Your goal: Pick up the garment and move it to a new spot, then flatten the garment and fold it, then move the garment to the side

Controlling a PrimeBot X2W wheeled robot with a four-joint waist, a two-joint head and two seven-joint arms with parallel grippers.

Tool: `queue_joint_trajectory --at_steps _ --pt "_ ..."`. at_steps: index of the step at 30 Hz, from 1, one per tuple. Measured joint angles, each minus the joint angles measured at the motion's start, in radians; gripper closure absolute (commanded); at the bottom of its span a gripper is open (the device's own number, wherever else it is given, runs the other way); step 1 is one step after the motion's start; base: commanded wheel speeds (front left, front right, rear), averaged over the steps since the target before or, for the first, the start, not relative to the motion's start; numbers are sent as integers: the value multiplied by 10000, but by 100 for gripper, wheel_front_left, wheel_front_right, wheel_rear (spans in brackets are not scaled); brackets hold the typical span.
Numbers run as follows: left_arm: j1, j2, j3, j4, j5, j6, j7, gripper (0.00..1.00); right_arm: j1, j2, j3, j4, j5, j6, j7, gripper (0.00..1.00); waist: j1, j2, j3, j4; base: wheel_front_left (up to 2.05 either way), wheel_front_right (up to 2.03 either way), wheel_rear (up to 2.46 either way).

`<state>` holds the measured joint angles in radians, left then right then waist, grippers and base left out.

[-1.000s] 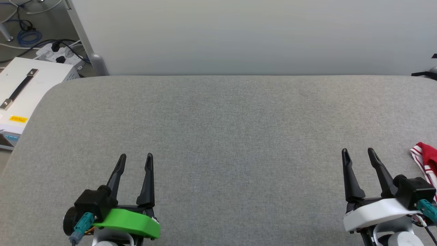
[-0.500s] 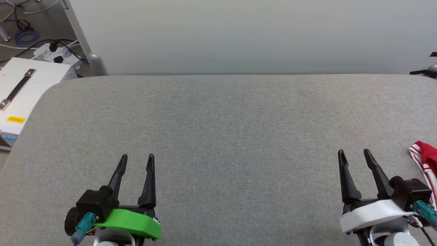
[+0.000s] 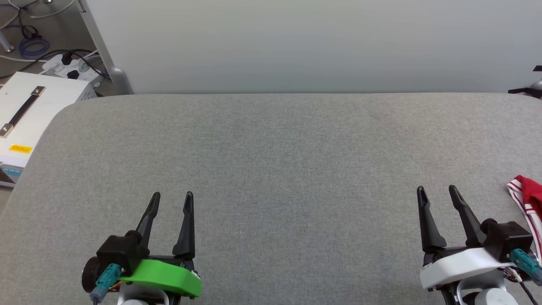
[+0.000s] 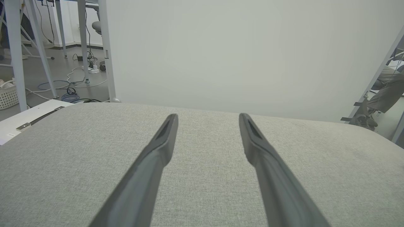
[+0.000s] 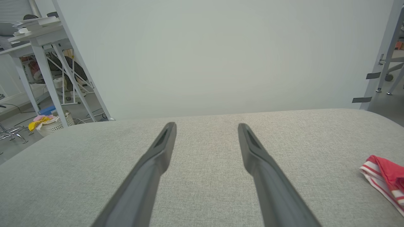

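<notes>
Two pincers hover well above the grey cloth-covered counter (image 3: 275, 161), and both are spread wide with nothing between their fingers: the left pincer (image 3: 172, 195) near my lower left, the right pincer (image 3: 436, 188) near my lower right. The garment (image 3: 529, 195) lies at the counter's far right edge, just beside the right pincer's wrist and apart from its fingers. I see only a red bulge with red-and-white striped trim; the rest runs out of frame, so I cannot tell whether it is folded or merely heaped.

That leaves me two readings: a shirt waiting at the side to be fetched, or one already folded and set aside. I would judge it wise to get the whole garment in view before committing either arm, since a grab at the loose striped hem would probably drag a single layer.

The counter's cloth looks flat, matte and slightly grippy, with rounded corners. A plain pale panel (image 3: 296, 42) stands behind it. Off the left corner sit a white box with a black handle (image 3: 29, 106), a power strip (image 3: 67, 65) and cables on the floor.
</notes>
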<state>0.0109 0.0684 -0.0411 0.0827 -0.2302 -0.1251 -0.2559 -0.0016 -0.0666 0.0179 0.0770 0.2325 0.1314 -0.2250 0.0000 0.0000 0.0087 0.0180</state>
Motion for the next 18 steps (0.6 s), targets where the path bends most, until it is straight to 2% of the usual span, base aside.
queue_joint_trajectory --at_steps 2,3,18 --pt "1 0 -6 19 -6 0 0 0 0 0 6 -2 2 0 0 0 0 0 7 5 0 0 0" --pt "-7 0 -6 29 -29 4 15 100 0 -2 6 -4 0 0 4 100 0 0 15 8 0 0 0" --pt "-9 0 17 -8 109 79 249 100 0 0 -8 -40 -176 0 196 100 0 0 4 -12 0 0 0"
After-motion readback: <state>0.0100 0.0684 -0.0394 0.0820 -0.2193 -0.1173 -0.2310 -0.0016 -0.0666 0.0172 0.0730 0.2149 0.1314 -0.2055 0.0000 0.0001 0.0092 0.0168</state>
